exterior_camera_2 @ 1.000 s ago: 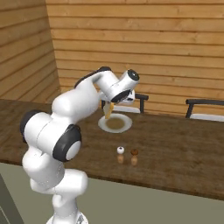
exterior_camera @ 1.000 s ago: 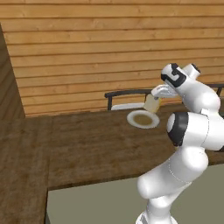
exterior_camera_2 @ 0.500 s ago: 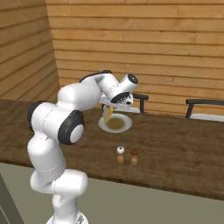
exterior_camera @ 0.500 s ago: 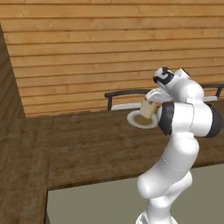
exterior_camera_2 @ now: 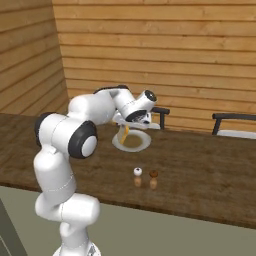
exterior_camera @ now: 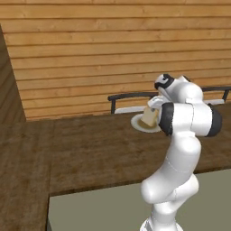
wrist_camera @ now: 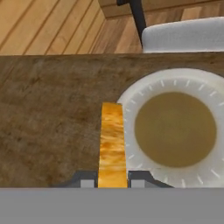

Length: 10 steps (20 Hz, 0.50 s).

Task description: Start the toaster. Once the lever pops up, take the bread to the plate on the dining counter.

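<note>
tan bread [wrist_camera: 112, 142] stands on edge (long axis away from the camera), gripped by the hand [wrist_camera: 112, 180] beside the plate [wrist_camera: 144, 98].

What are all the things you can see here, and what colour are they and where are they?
bread: one, tan-yellow slice, held on edge over the near rim of the plate
plate: one, white rim with a brownish middle, on the dining counter near its far edge
dining counter: one, dark brown wood grain, stretching across in front of the robot
shakers: two, small, one with a white top and one with a brown top, on the counter nearer the robot than the plate
chairs: two, dark frames with light seats, behind the counter
wall: light wooden planks, at the back
arm: one, white with dark joints, reaching over the counter
pincer: one, dark tips, shut on the bread
</note>
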Motion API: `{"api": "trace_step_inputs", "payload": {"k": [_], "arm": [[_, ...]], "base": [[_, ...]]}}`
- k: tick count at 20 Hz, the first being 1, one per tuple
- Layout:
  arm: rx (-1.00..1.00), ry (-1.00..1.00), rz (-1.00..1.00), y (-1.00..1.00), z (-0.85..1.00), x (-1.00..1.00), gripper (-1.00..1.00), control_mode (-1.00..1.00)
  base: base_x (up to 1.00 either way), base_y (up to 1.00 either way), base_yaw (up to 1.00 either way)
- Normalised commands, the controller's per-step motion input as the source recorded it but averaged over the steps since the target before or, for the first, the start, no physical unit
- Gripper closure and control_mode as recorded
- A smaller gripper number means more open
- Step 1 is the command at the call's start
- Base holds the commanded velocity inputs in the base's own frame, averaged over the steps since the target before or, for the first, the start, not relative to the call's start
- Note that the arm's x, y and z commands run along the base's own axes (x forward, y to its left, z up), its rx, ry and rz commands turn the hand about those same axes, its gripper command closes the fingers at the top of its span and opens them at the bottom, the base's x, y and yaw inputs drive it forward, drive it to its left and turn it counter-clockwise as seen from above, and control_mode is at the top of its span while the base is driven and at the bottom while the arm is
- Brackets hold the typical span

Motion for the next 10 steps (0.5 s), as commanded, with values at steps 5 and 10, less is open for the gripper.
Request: {"api": "trace_step_inputs", "payload": {"k": [5, 10], "arm": [[0.0, 0.0, 0.0, 0.0, -0.05, 0.43, 1.0, -1.0], [0.01, 0.0, 0.0, 0.0, -0.2, 0.1, 1.0, -1.0]], "base": [[0.0, 0.0, 0.0], [0.0, 0.0, 0.0]]}}
